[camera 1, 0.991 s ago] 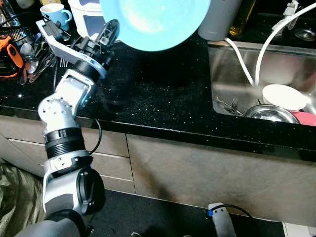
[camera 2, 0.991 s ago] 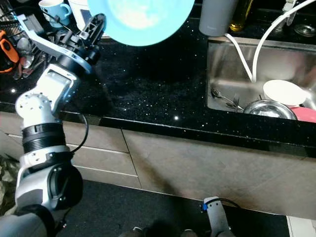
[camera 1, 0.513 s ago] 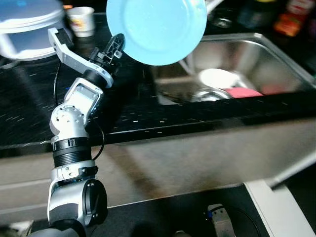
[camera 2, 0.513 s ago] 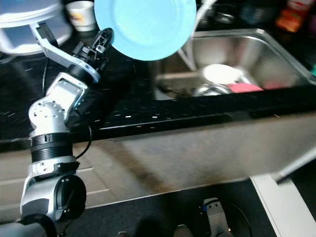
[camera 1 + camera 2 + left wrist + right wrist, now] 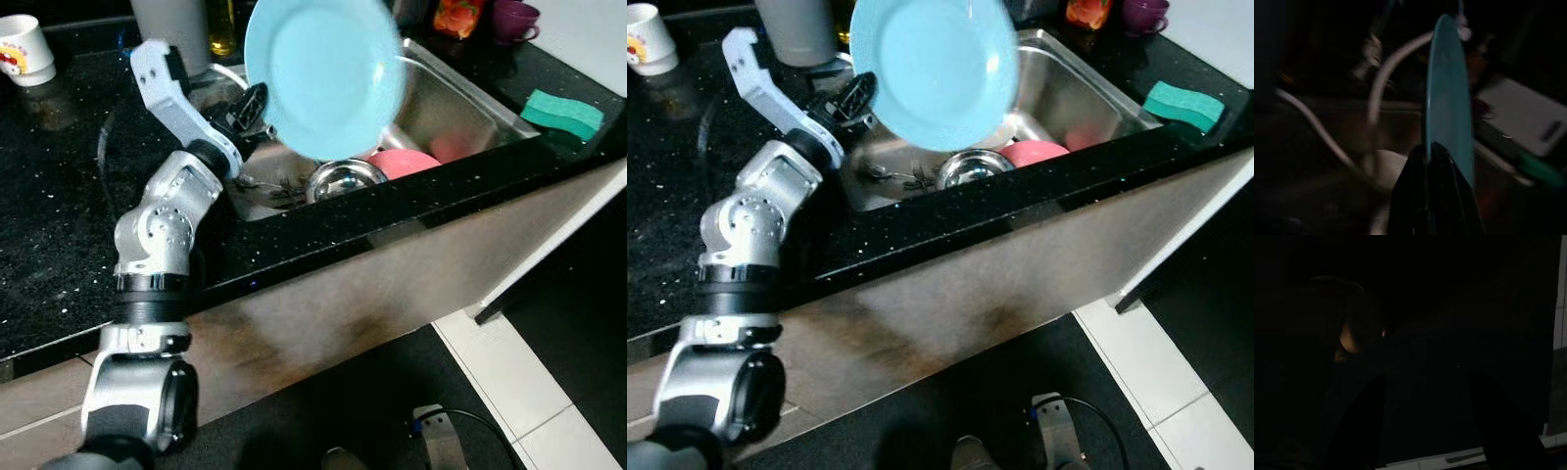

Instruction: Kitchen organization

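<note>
Left gripper [image 5: 257, 103]: clamped on the blue plate [image 5: 323, 73] rim.
Plate position: held upright above the sink [image 5: 446, 93].
Right gripper: idle, fingers parted.
Advice: plate to be lowered slowly, clear of the steel bowl [image 5: 343, 178].

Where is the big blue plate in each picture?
Left eye view: blue plate at top middle, above the sink.
Right eye view: top middle, above the sink again.
Left wrist view: seen edge-on, pinched by the left gripper.
Right wrist view: too dark to tell.
Shared landmark: the sink.
</note>
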Robot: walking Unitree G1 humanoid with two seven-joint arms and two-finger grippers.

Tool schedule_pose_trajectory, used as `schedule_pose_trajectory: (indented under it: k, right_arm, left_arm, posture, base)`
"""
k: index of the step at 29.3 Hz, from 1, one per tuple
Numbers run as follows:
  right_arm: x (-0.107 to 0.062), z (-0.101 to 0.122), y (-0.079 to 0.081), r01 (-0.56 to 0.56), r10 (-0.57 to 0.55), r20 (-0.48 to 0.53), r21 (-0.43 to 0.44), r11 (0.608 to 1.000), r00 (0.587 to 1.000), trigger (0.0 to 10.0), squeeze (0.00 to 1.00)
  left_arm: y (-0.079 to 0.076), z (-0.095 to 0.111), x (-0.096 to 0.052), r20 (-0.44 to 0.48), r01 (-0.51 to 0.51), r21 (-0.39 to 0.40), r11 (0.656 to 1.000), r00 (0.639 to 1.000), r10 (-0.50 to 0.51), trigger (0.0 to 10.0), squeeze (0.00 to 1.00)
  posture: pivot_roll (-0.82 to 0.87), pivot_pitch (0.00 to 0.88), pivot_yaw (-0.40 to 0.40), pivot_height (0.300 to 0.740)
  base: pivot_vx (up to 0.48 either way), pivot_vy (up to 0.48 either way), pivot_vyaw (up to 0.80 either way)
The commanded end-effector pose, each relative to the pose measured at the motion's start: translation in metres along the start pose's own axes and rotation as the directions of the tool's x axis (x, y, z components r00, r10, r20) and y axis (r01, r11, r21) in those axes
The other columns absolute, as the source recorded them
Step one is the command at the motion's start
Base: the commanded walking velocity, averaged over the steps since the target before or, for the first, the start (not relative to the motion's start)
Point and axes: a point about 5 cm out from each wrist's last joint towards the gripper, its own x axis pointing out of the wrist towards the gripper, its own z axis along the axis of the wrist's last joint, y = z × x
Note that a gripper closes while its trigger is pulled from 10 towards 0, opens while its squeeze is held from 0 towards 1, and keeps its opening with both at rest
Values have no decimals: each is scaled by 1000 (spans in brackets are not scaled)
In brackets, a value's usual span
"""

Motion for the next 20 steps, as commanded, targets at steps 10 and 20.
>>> schedule_pose_trajectory:
  k: [10, 20]
  right_arm:
    - [-1, -9, 2, 2, -2, -23, -4, 1000, 1000, 10000, 0]
    - [-2, -12, 1, 8, -8, -11, 27, 1000, 1000, 10000, 0]
  left_arm:
    - [-21, -3, 18, -50, 148, 238, 960, 989, -140, 10000, 0]
    - [-17, -15, 29, -148, 169, 501, 849, 983, -108, 10000, 0]
  posture:
    - [-12, 198, 27, 740]
    - [-21, 222, 39, 740]
  base:
    - [0, 0, 0]
    - [0, 0, 0]
